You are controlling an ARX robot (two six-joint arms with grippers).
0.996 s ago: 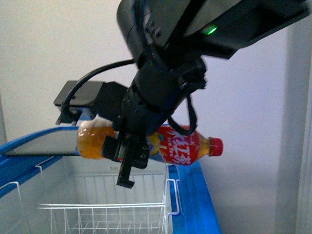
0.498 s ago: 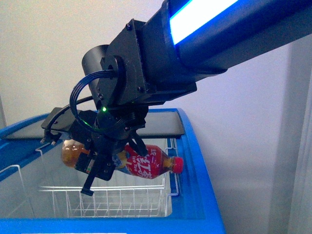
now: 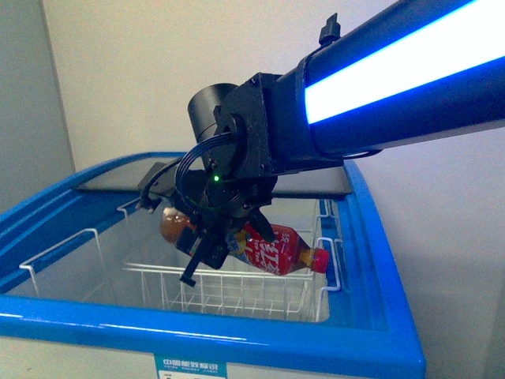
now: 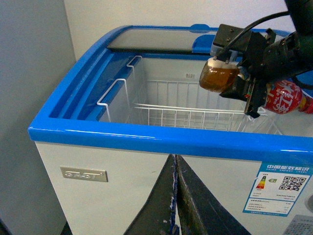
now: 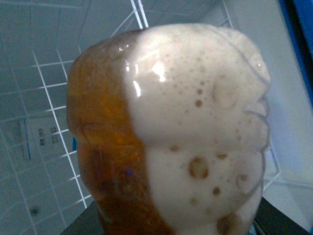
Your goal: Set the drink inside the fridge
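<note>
Nearest me, my left gripper (image 4: pixel 174 164) has its jaws pressed together, empty, before the large white chest fridge with blue rim (image 3: pixel 237 328). Over its white wire basket (image 3: pixel 237 288), my right gripper (image 3: pixel 208 243) has its jaws clamped on the small red-labelled plastic bottle of amber drink (image 3: pixel 272 251), lying sideways.

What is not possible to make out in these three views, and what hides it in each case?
Right wrist view: the drink's foamy base fills the frame, so the right gripper is mostly hidden there.
Left wrist view: the drink's cap is cut off by the picture edge; the sticker print is too small.
Front view: the fridge floor is hidden by the wire basket and front rim.
</note>
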